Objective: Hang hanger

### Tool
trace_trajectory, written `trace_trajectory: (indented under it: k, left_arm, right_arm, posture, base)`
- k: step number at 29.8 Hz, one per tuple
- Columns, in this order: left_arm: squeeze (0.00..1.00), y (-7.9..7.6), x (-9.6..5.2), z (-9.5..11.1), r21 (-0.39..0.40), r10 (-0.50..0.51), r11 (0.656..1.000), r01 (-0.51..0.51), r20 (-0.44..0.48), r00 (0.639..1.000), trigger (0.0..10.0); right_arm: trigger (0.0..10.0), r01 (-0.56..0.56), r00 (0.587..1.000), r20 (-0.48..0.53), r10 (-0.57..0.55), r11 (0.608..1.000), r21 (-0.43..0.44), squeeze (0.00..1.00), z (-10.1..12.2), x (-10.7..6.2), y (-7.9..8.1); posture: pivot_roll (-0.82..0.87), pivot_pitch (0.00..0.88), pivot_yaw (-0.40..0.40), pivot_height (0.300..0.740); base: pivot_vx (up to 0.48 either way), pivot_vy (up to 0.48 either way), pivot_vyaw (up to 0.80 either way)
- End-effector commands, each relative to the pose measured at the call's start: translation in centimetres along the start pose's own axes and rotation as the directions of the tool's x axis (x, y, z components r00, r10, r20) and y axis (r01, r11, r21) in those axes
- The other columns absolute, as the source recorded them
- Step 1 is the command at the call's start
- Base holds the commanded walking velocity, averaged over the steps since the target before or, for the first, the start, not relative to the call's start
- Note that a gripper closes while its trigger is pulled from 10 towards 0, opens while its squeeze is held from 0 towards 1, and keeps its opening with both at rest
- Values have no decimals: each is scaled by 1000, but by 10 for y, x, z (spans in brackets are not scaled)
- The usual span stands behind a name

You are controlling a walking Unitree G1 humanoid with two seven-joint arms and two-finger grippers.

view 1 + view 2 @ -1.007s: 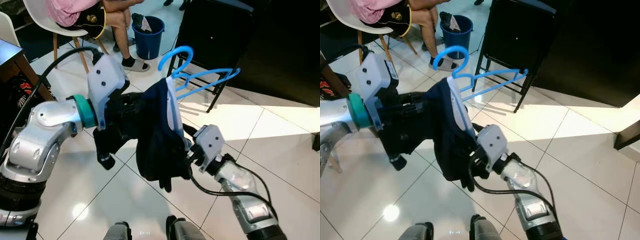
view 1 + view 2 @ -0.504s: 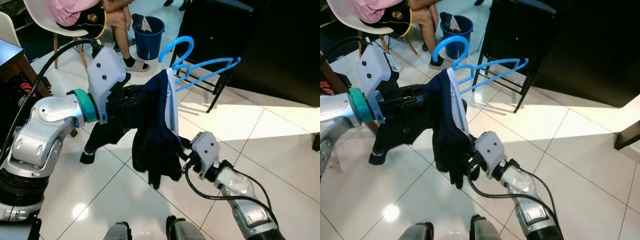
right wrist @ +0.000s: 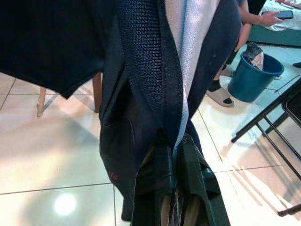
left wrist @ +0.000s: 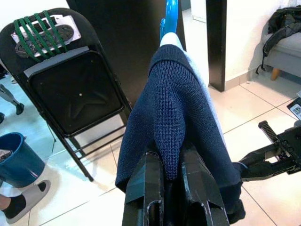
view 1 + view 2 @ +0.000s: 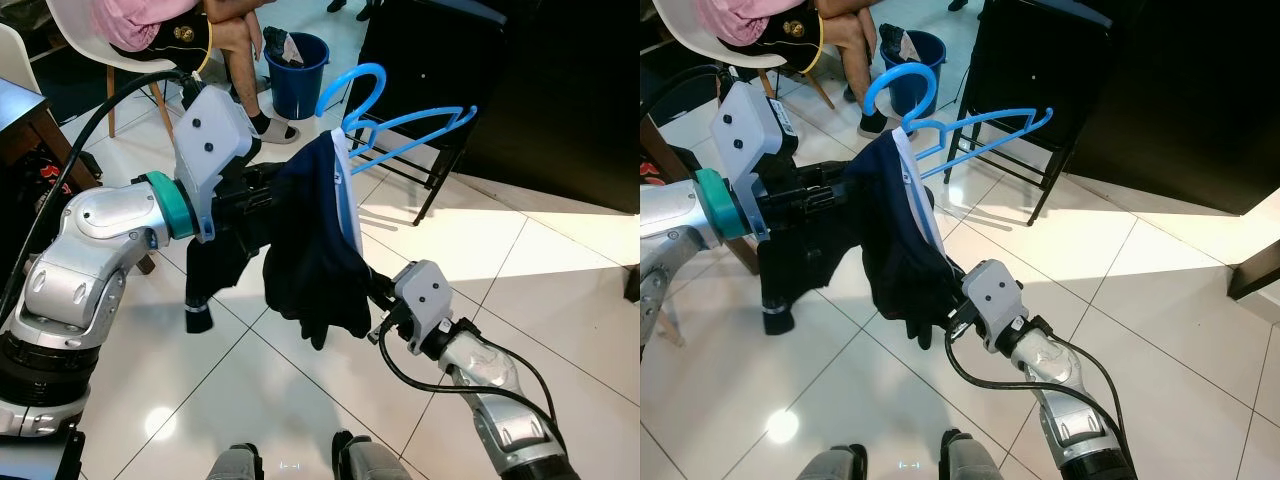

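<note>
A glossy white tiled floor runs under the robot, sunlit in one patch. Nearest, the right pincer is clamped on the lower edge of a navy knitted garment with a pale lining. Higher up, the left pincer is pinched shut on a fold of that same garment, which is half threaded over a blue plastic hanger, held in mid-air with its hook pointing up and away. Beyond stand a black folding chair, a blue bucket and a seated person. To do this well, I judge the garment should be seated evenly over both hanger shoulders, keeping the hook clear.
</note>
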State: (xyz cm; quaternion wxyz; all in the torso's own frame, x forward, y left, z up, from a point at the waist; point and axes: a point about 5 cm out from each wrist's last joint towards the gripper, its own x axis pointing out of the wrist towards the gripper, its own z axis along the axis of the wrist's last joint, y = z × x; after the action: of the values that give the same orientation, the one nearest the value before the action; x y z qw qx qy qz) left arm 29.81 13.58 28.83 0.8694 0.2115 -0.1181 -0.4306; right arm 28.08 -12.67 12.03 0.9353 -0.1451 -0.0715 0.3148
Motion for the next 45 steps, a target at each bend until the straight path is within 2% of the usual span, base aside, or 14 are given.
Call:
trace_trajectory:
  k: [1, 2, 4, 5, 6, 7, 10, 12, 15, 24, 30, 35, 38, 45]
  left_arm:
    - [0, 1, -3, 6, 38, -8, 999, 7, 16, 1000, 10000]
    - [0, -1, -8, 1, 60, -33, 998, 34, -22, 999, 10000]
    - [0, -1, -8, 1, 60, -33, 998, 34, -22, 999, 10000]
    - [0, -3, -15, -4, 68, -64, 995, 68, -60, 996, 10000]
    - [0, -3, -15, -4, 68, -64, 995, 68, -60, 996, 10000]
    - [0, -5, -24, -6, 59, -107, 992, 112, -88, 990, 10000]
    - [0, -12, -38, -6, -8, -183, 983, 183, -100, 978, 10000]
    - [0, -12, -38, -6, -8, -183, 983, 183, -100, 978, 10000]
    - [0, -19, -53, -5, -79, -268, 962, 260, -104, 958, 10000]
    - [0, -18, -78, -16, -147, -275, 957, 249, -189, 943, 10000]
    - [0, -18, -83, -23, -147, -252, 964, 223, -228, 940, 10000]
    - [0, -1, -79, -21, -92, -38, 996, 20, -209, 977, 10000]
    - [0, 2, -79, -19, -89, -1, 996, -17, -202, 979, 10000]
    - [0, 1, -90, -10, -101, -23, 995, 5, -180, 983, 10000]
  right_arm:
    - [0, 15, 1000, -10, -16, 1000, -14, 0, -2, -1, -2]
    - [3725, 72, 997, 4, -72, 995, -61, 0, 4, 0, -18]
    - [3725, 72, 997, 4, -72, 995, -61, 0, 4, 0, -18]
    - [8118, 136, 991, 19, -134, 982, -131, 0, 12, -1, -38]
    - [8118, 136, 991, 19, -134, 982, -131, 0, 12, -1, -38]
    - [10000, 198, 980, 34, -195, 960, -196, 0, 21, -6, -59]
    - [10000, 274, 961, 55, -270, 916, -293, 0, 33, -15, -88]
    - [10000, 274, 961, 55, -270, 916, -293, 0, 33, -15, -88]
    - [10000, 331, 942, 60, -331, 881, -339, 0, 38, -25, -110]
    - [10000, 387, 915, 66, -397, 826, -410, 0, 46, -39, -135]
    - [10000, 406, 908, 86, -411, 807, -429, 0, 51, -41, -141]
    - [10000, 396, 914, 104, -393, 801, -449, 0, 55, -39, -141]
    - [10000, 395, 914, 106, -392, 799, -453, 0, 55, -39, -141]
    - [10000, 394, 913, 103, -394, 791, -467, 0, 54, -41, -143]
  posture:
    - [47, 121, 25, 740]
    - [44, 121, 25, 740]
    - [44, 121, 25, 740]
    - [43, 121, 25, 740]
    - [43, 121, 25, 740]
    - [41, 121, 27, 740]
    - [42, 121, 29, 740]
    - [42, 121, 29, 740]
    - [48, 120, 26, 740]
    - [47, 119, 24, 740]
    - [47, 120, 25, 740]
    - [46, 122, 27, 740]
    - [46, 125, 27, 740]
    - [48, 128, 29, 740]
  base:
    - [0, 0, 0]
    - [0, 0, 0]
    - [0, 0, 0]
    - [0, 0, 0]
    - [0, 0, 0]
    - [0, 0, 0]
    - [0, 0, 0]
    - [0, 0, 0]
    - [0, 0, 0]
    - [0, 0, 0]
    - [0, 0, 0]
    - [0, 0, 0]
    - [0, 0, 0]
    - [0, 0, 0]
